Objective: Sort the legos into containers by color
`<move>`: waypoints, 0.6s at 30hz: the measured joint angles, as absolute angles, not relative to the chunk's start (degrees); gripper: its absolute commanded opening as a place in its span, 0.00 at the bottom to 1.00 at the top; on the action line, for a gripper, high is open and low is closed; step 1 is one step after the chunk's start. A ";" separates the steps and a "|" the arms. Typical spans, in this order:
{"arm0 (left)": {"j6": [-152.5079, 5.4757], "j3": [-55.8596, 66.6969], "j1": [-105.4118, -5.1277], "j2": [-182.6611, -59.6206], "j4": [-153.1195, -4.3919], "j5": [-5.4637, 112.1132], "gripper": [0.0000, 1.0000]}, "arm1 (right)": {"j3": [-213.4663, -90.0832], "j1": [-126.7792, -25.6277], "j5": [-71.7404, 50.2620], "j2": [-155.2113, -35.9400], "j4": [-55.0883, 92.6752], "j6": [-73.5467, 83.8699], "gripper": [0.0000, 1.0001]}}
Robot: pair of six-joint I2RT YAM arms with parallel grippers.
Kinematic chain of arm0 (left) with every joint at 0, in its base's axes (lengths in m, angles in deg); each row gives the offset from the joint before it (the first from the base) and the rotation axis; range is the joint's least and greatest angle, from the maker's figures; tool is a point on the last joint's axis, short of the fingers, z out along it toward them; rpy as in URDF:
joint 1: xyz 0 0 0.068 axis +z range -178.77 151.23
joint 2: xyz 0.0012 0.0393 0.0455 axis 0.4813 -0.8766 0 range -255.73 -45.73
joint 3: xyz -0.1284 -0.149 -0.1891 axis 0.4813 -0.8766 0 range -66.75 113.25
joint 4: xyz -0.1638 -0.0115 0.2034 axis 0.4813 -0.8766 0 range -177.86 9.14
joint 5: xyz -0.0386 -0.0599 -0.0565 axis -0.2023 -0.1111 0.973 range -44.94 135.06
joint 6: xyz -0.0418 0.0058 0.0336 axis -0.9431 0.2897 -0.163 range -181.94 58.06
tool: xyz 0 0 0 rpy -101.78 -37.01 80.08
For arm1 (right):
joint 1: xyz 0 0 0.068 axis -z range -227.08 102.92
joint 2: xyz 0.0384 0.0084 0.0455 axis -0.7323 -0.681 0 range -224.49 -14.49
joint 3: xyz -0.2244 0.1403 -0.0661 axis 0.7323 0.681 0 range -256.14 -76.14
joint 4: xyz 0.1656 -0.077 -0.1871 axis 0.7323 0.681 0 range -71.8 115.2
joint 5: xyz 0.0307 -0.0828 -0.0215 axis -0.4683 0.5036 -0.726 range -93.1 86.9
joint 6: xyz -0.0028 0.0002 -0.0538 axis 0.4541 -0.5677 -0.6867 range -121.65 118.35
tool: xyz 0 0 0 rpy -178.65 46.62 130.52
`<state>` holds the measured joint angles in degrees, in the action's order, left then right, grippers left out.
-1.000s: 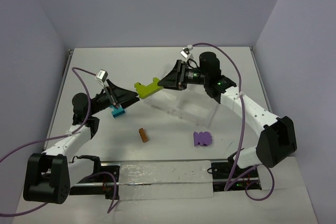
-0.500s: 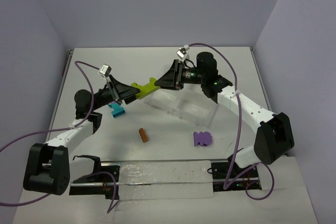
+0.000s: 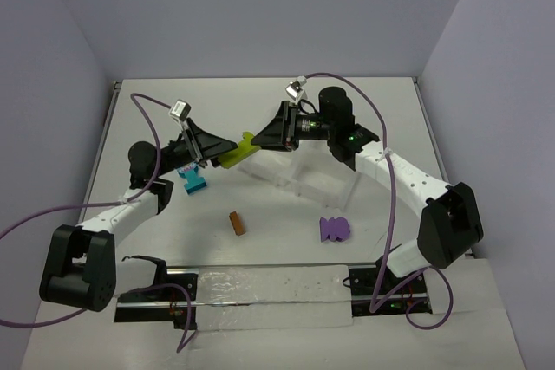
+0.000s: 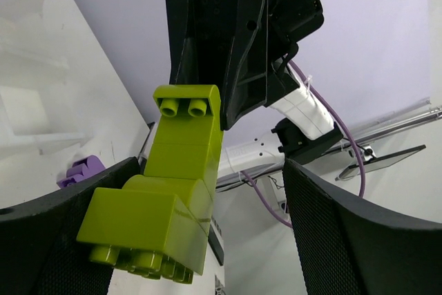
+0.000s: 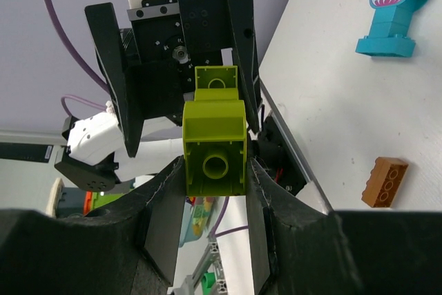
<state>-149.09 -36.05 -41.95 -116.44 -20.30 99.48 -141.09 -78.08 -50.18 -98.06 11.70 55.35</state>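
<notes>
**A:** Top external view: where is the lime lego (image 3: 234, 153) sitting?

**B:** It isn't sitting. I'm holding it in the air in my right gripper (image 3: 258, 139), between my two arms, over the tabletop (image 3: 390, 110) by the left end of the tray (image 3: 305, 181).

**A:** How is that gripper gripping it?

**B:** In the right wrist view my fingers (image 5: 266, 212) are pressing on both sides of one end block. They are closed down to its width, and its hollow face is pointing at the camera.

**A:** And your left gripper (image 3: 212, 152)?

**B:** It's standing wide open around the other end of the same lego and isn't gripping anything. In the left wrist view one finger (image 4: 48, 240) is lying close beside the near block, and I can't tell whether it is touching. The other finger (image 4: 352, 240) is standing well apart from the lego.

**A:** Where are the other legos lying?

**B:** All are lying on the tabletop, outside the tray. The teal lego (image 3: 192, 179), which has a pink flower printed on it, is lying just on the near side of my left gripper. The orange brick (image 3: 236, 223) is lying nearer my bases, about midway between the arms. The purple lego (image 3: 334, 229) is lying to its right, near the front wall of the tray.

**A:** And the tray itself?

**B:** It's resting beneath my right arm. It's translucent, so I can make out its compartments. A long clear strip (image 3: 269, 288) is lying along the near edge between my bases.
</notes>
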 measured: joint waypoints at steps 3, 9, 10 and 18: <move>-149.80 -36.05 -43.01 -117.08 -19.68 99.32 0.96 | -141.09 -78.08 -50.20 -98.25 11.38 55.58 0.00; -150.79 -36.05 -43.75 -117.63 -18.23 98.56 0.95 | -141.09 -78.08 -49.27 -98.31 10.43 56.05 0.00; -151.10 -36.05 -43.75 -117.72 -17.92 98.26 0.94 | -141.09 -78.08 -48.94 -98.31 10.36 56.13 0.00; -152.74 -36.07 -44.08 -118.49 -16.65 96.37 0.83 | -141.09 -78.08 -47.78 -98.31 8.70 57.40 0.00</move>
